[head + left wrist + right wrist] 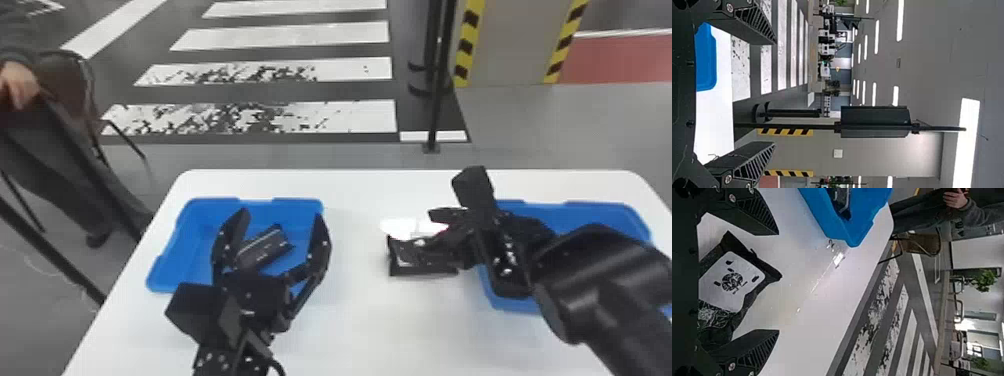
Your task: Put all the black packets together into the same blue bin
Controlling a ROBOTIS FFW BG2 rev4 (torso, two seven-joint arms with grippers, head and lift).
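Our left tool (282, 215) and right tool (778, 282) gape wide; one black packet (267, 247) lies in the left blue bin (182, 250), another packet (732, 282) at its three o'clock, on the table (370, 325). Pinching too shallowly, we might catch only slack wrapping.

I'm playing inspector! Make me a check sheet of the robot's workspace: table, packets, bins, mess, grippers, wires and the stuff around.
Surface: white table, with bright patches, probably glare.
Job's things: one black packet in the left bin; a white-labelled packet on the table between that bin and the right bin.
Clutter: nothing seen.
Grippers: left gripper open above the left bin; right gripper open at the labelled packet.
Cables: black cable curving by the left wrist.
Surroundings: white floor stripes; chair; yellow-and-black edging.
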